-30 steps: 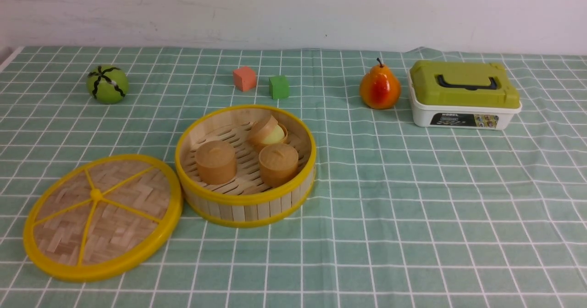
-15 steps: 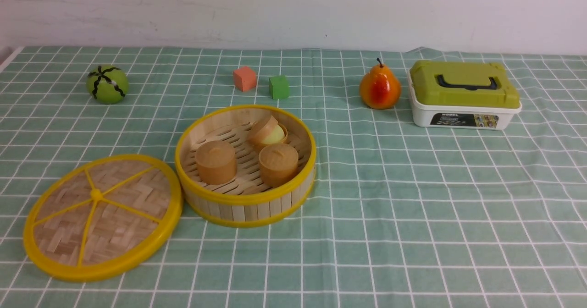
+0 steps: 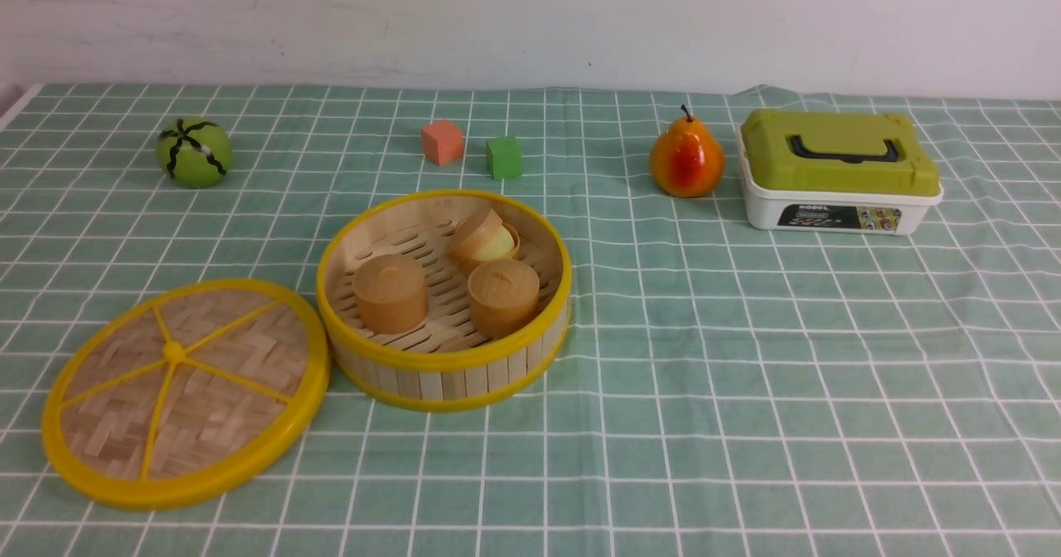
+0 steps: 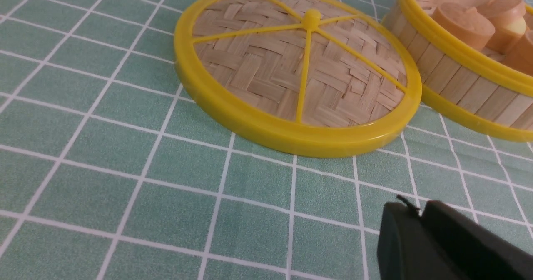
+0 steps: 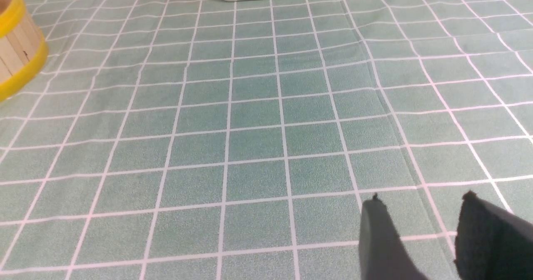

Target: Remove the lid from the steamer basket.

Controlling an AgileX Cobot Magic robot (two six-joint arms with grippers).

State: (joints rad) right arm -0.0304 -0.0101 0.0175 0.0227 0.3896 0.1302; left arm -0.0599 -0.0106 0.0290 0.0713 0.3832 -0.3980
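Observation:
The lid (image 3: 182,391) lies flat on the checked cloth, off the steamer basket (image 3: 443,358) and just to its left, the two rims nearly touching. The basket stands uncovered with three brown round pieces (image 3: 391,292) inside. In the left wrist view the lid (image 4: 300,67) and the basket (image 4: 454,76) lie ahead of my left gripper (image 4: 418,207), whose fingers are pressed together with nothing between them. My right gripper (image 5: 420,201) hangs open over bare cloth, the basket's wall (image 5: 16,46) far off to one side. Neither gripper shows in the front view.
At the back stand a green striped ball (image 3: 194,152), a red block (image 3: 442,142), a green block (image 3: 504,157), a pear (image 3: 686,162) and a white box with an olive-green lid (image 3: 837,176). A wall runs behind the table.

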